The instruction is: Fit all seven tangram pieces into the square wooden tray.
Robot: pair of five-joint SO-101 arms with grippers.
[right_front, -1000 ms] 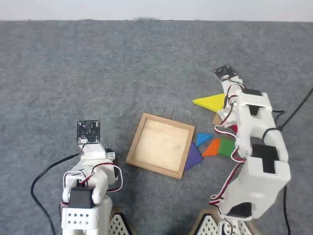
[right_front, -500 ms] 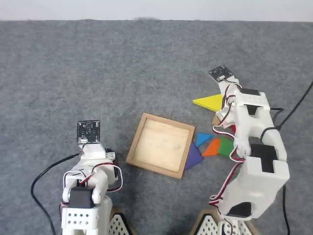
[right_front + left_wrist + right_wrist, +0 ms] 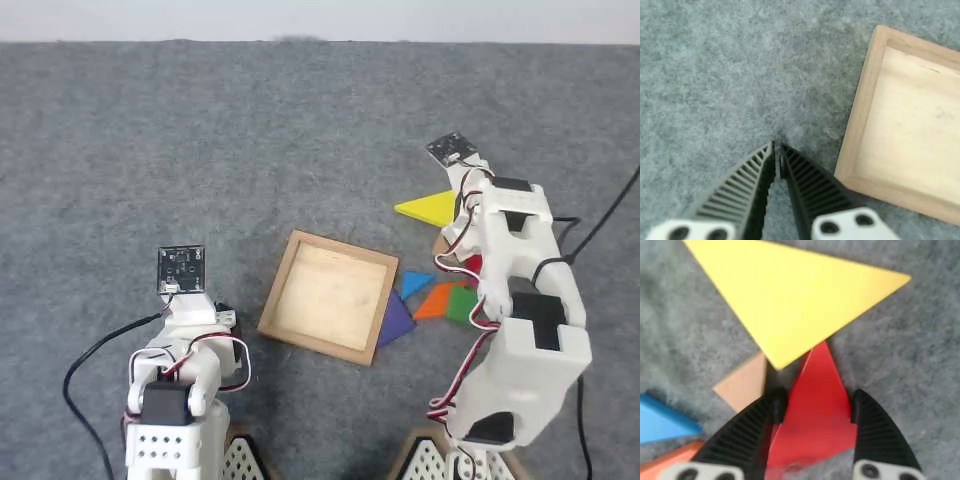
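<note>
Your grey worktop [image 3: 150,130] carries the square wooden tray [image 3: 279,282], which has no piece in it yet, so the whole fill lies ahead. The pieces cluster off the tray's side away from the left arm. The yellow triangle [image 3: 428,208], the largest in sight, lies just a little apart from the tray. The purple piece [image 3: 395,322] sits right up against its rim, with the orange piece [image 3: 432,300], green piece [image 3: 462,300] and blue piece [image 3: 413,283] near it. Your right claw [image 3: 817,397] is spread and straddles the red triangle [image 3: 815,415], so I judge the first pick to be in hand: pinch the red, lift it, carry it to the tray. Mind the neighbours — the red's tip meets the yellow's edge, and a small tan piece [image 3: 745,382] lies just beside one finger, so either may drag along. Your left claw [image 3: 777,147] is pressed almost together on nothing, over bare worktop just beside the tray's rim.
</note>
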